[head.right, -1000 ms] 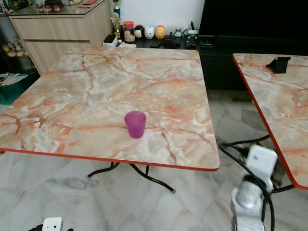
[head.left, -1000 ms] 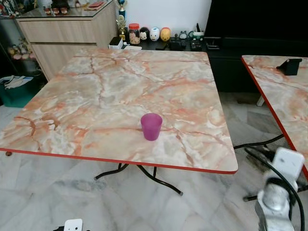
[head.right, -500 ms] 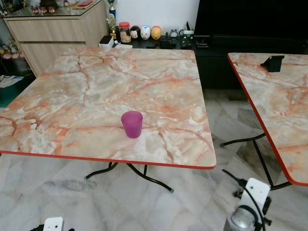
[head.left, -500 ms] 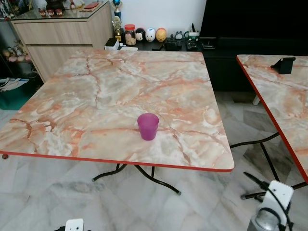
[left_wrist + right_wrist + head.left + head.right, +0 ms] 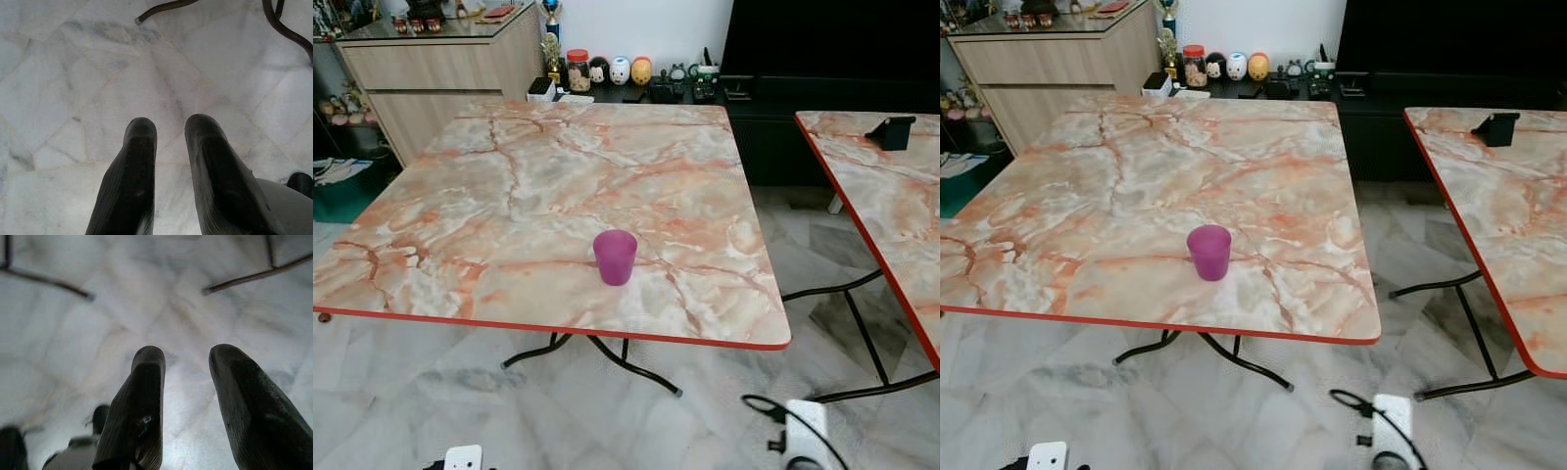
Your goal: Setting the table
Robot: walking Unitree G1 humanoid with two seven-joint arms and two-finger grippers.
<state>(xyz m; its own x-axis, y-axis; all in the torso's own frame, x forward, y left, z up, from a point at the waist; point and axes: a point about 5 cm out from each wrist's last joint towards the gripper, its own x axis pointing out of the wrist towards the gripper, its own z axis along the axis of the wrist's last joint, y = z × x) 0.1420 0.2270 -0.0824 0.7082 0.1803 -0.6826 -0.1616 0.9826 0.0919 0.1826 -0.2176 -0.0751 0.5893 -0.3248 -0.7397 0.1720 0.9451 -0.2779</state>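
— Two tables, you say?
— Yes. You face the big marble-patterned table (image 5: 509,196) with its red edge; a second table (image 5: 891,206) of the same pattern stands apart from it on your right, with a small black stand (image 5: 893,132) on its far end.
— And beyond them?
— A wooden cabinet (image 5: 440,73) sits at the far left, and a dark low unit carries a jar (image 5: 578,70) and small figurines (image 5: 621,70).
— Where is your cup?
— The purple cup (image 5: 615,257) stands upright on the big table, near the front edge, right of centre.
— Your grippers?
— Both hang low over the pale stone floor (image 5: 73,73). Your left gripper (image 5: 170,128) has a narrow gap and holds nothing; your right gripper (image 5: 188,361) is parted wider, also holding nothing
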